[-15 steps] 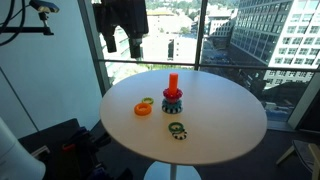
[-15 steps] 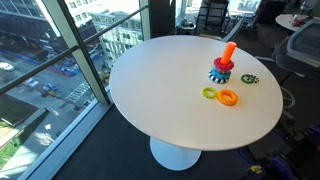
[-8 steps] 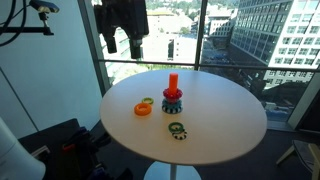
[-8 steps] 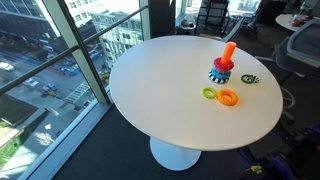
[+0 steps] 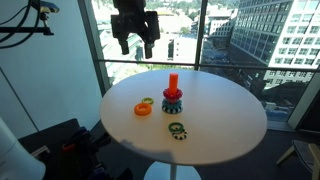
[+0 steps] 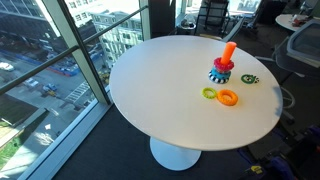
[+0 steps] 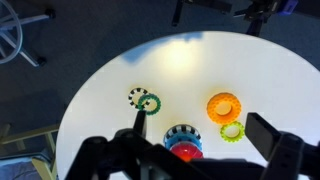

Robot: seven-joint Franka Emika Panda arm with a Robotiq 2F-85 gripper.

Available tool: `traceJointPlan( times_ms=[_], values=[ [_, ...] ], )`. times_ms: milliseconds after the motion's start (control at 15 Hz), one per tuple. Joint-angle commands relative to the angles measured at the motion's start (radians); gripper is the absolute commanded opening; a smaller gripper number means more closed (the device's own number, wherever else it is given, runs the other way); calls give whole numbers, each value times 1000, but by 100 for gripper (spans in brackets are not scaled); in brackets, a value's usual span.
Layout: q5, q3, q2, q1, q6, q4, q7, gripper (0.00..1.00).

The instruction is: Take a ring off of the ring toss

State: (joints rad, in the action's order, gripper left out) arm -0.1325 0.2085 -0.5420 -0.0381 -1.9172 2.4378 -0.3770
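The ring toss [image 5: 172, 97] stands near the middle of the round white table [image 5: 220, 125]: an orange-red peg [image 6: 229, 52] on a teal base. The dark red-magenta ring [image 6: 221, 66] sits around the peg on top of the stack. It also shows in the wrist view [image 7: 185, 151], directly below the camera. My gripper [image 5: 137, 45] hangs open and empty high above the middle of the table, well clear of the toy. In the wrist view the gripper [image 7: 203, 122] has its jaws wide apart, framing the ring toss. The gripper is out of view in an exterior view.
An orange ring [image 5: 143, 108] and a small green ring [image 5: 148, 101] lie side by side on the table beside the toy. A green ring and a black-and-white ring [image 5: 177, 130] lie overlapping on its other side. Tall windows stand behind the table; chairs [image 6: 300, 40] stand nearby.
My gripper has shifted a little sideways and turned at the wrist high above the table. The rings and the toy have not moved.
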Motion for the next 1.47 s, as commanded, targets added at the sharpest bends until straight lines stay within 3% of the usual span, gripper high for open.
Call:
traceJointPlan(
  times_ms=[0,667,1400],
  values=[
    [37,-21,96,4,-48,-58,37,100],
    [118,-67,324,-1,-241,-80,134,100],
    [135,-81,373,-9,-254,-83,137,100]
  ],
)
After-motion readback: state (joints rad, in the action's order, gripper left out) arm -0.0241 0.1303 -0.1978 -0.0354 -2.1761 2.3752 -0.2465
